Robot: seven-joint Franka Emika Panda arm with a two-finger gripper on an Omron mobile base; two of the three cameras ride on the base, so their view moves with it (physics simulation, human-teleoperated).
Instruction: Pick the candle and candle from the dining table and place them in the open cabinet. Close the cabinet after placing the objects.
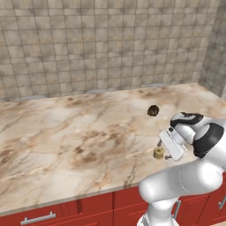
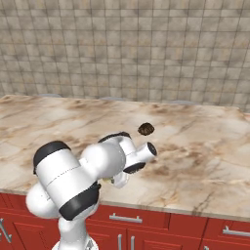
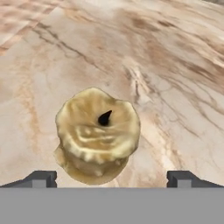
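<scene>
Hovering low over the marble-veined dining table, the white arm's gripper points down at the squat golden-tan candle. Its two dark fingers are spread wide on either side of the candle, holding nothing yet, apparently lined up so they can close around it. The candle stands upright near the table's front edge, above the red drawer fronts, black wick showing. A dark brown round lump sits farther back, well apart. The cabinet is in frame.
</scene>
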